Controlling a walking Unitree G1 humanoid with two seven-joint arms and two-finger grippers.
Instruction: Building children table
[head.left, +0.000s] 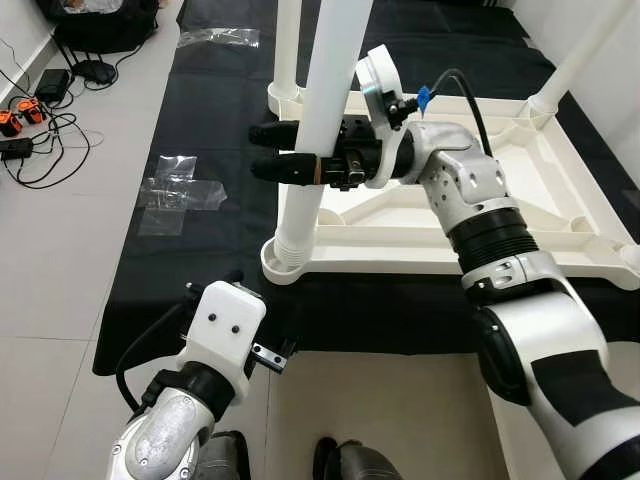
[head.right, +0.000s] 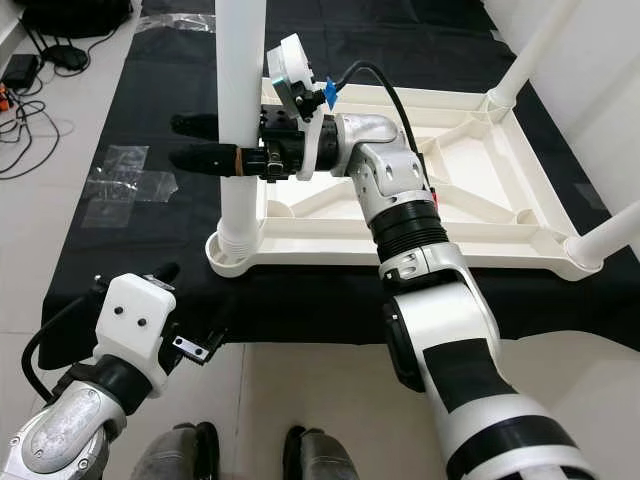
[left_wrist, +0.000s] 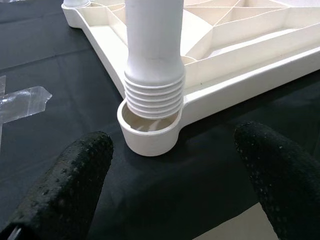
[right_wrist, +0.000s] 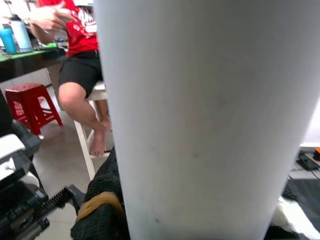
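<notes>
- Upside-down white plastic children's tabletop (head.left: 560, 190) lies on black mat over a table.
- Right pincer (head.left: 275, 152) clamped around upright white plastic tube leg (head.left: 325, 110); fingers on both sides of it.
- Leg's ribbed lower end (left_wrist: 154, 92) sits in round corner socket (left_wrist: 150, 134), near-left corner.
- Left pincer (left_wrist: 175, 175) low, just before that socket, fingers apart, holding nothing.
- Strips of clear tape on mat's left edge.

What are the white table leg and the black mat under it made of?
The leg looks like smooth, matte white plastic: moulded ridges ring its bottom end. The mat looks like soft black cloth, dull and spread over a table, though it could be thin foam.
</notes>
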